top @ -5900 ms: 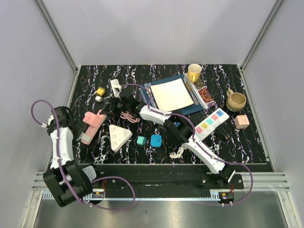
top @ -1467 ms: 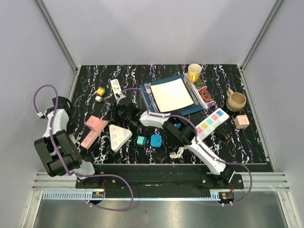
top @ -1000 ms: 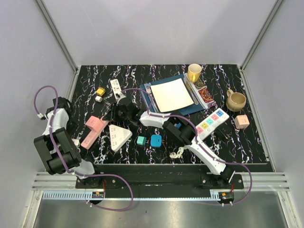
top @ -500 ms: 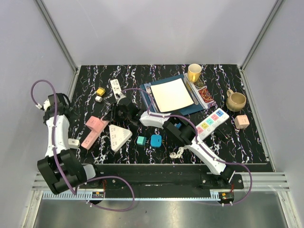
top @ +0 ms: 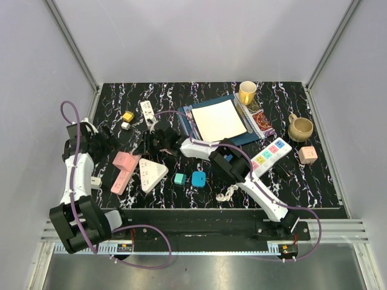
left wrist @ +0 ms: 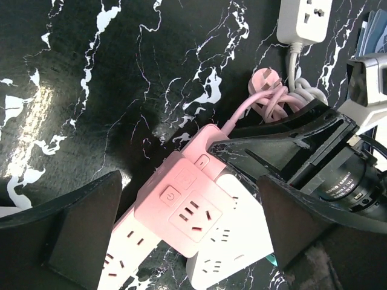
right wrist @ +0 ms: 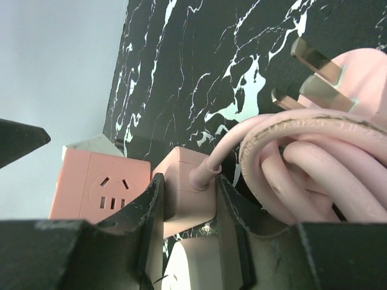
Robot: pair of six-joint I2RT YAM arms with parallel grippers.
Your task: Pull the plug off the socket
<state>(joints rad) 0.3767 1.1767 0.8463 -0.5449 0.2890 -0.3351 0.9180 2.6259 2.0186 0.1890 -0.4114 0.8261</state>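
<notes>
Plug: a pink cube adapter, on the left side of the table. It sits on the pink power strip (top: 125, 172), so it looks to be still in the socket.
Power strip: lies slantwise, left of centre. Apart from what the pink cube covers, every socket that shows in the left wrist view is empty.
Left gripper (left wrist: 190, 187): jaws spread wide and holding nothing, hovering above the strip's far end.
Right gripper (right wrist: 190, 181): narrow, with its fingers pinching the far end of the strip where the pink cord (right wrist: 314, 139) leaves it.
Cord: bundled in a coil just right of those fingers.
Neighbour: a white triangular strip (top: 152, 173) just beside the pink one on its right.
Step in hand: the plug is still in, so what probably comes next is gripping it with the left gripper and pulling it off.
Doing it well: lower the left gripper with its jaws wide around the pink cube, close on it, then pull it off the strip. The right gripper should keep holding the strip's end while the left pulls, without dragging the coil.
</notes>
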